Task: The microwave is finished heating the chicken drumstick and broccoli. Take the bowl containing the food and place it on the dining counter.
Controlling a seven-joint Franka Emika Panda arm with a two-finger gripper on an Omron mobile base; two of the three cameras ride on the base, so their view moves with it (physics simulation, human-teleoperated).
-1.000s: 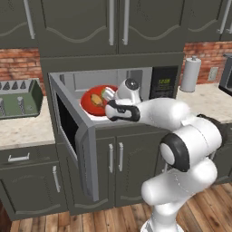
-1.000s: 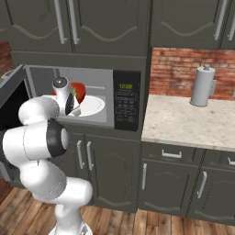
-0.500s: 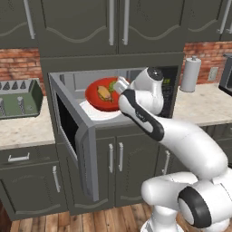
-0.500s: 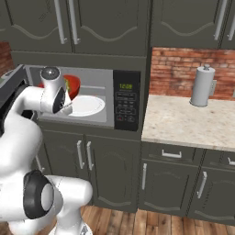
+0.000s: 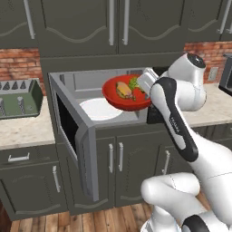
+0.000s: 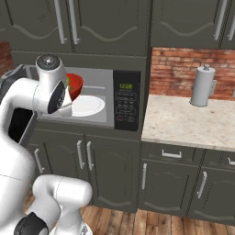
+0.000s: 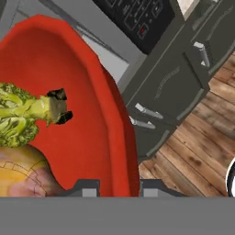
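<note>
The red bowl [image 5: 121,98] hangs tilted in front of the open microwave [image 5: 72,86], just above its white turntable [image 5: 99,109]. My gripper [image 5: 146,85] is shut on the bowl's right rim. In the bowl lie the chicken drumstick [image 5: 124,90] and the broccoli [image 5: 134,84]. The hand view looks down into the bowl [image 7: 78,137], where the broccoli [image 7: 23,114] and drumstick [image 7: 18,172] lie, with my gripper [image 7: 120,188] astride the rim. From the right, my arm covers most of the bowl [image 6: 75,85]. The dining counter is out of view.
The microwave door [image 5: 77,140] stands swung out to the left. A green toaster [image 5: 18,97] sits on the left counter. Right of the control panel [image 6: 126,105] lies a stone counter [image 6: 183,124] with a paper towel roll [image 6: 202,86]. Dark cabinets hang overhead.
The bowl has come out of the microwave cavity, moving right and toward me, off the turntable. My arm's elbow has swung down and to the right. The grip has stayed shut.
</note>
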